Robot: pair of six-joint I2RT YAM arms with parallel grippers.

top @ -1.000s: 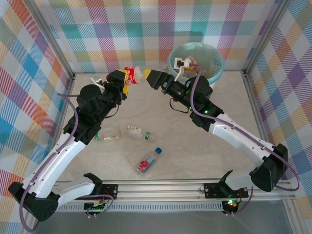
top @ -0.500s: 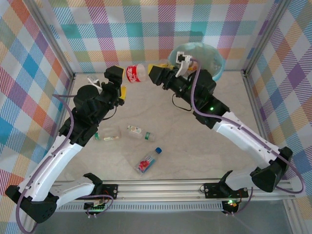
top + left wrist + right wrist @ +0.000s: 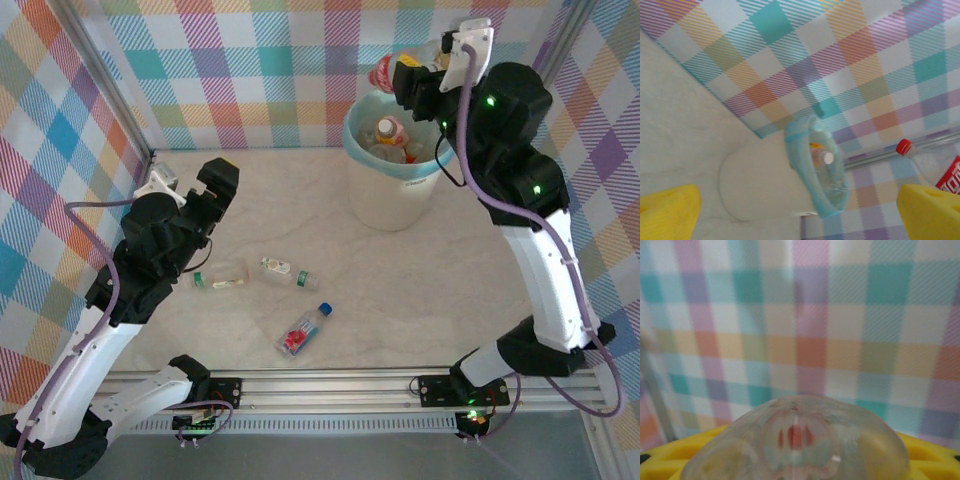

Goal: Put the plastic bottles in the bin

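Our right claw (image 3: 402, 78) pinches bottle (image 3: 381, 72) over bin (image 3: 372, 195); left claw (image 3: 205, 192) spread. We judge bottle light, slick, dentable; mid-body grip safest.

I see my left jaws spread wide, the bin (image 3: 757, 182) between them, a red-capped bottle (image 3: 932, 162) at right.
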